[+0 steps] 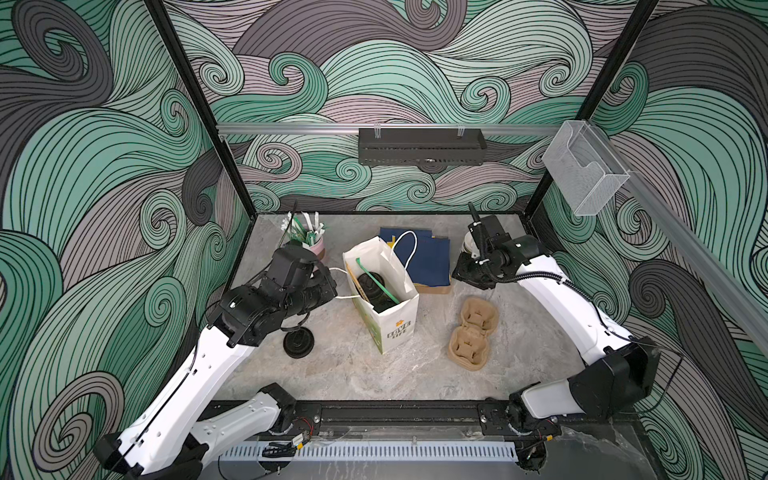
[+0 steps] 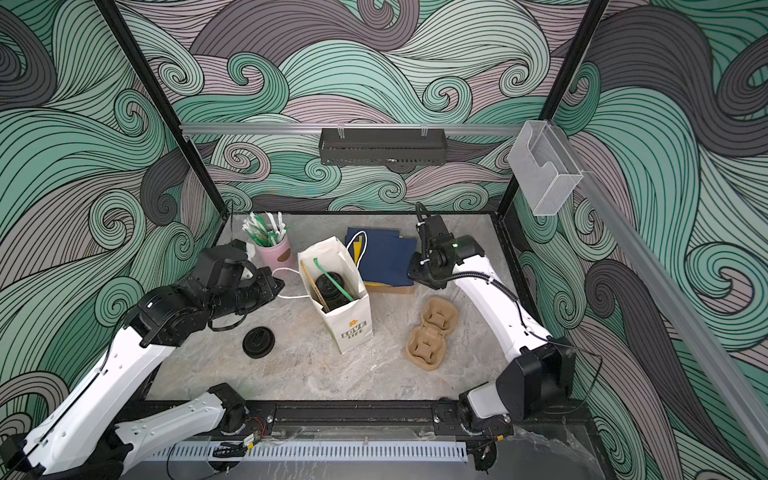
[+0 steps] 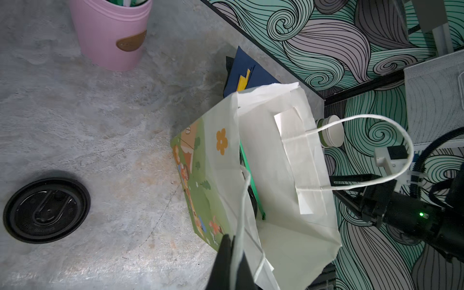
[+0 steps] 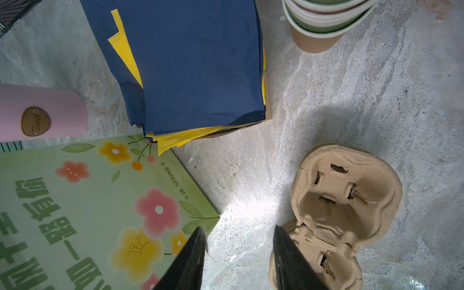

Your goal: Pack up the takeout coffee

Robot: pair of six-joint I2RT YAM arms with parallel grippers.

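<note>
A white paper bag (image 1: 395,328) (image 2: 353,328) with green flower-printed sides stands open mid-table. Inside it, the black sip lid of a takeout coffee (image 1: 371,287) (image 2: 329,287) shows under a green straw (image 1: 376,279); the cup's sides are hidden and I cannot tell how many cups are inside. My left gripper (image 1: 333,286) (image 2: 281,285) (image 3: 232,238) is shut on the bag's near white cord handle (image 3: 242,198), at the bag's left side. My right gripper (image 1: 463,275) (image 4: 239,231) hangs open over bare table, between the bag (image 4: 75,200) and the pulp carrier, holding nothing.
A loose black lid (image 1: 298,343) (image 3: 46,211) lies left of the bag. A brown pulp cup carrier (image 1: 471,332) (image 4: 344,195) lies to its right. Behind are navy and yellow napkins (image 1: 428,259) (image 4: 188,62), a pink cup of straws (image 2: 274,249) (image 3: 113,32) and stacked lidless cups (image 4: 326,20).
</note>
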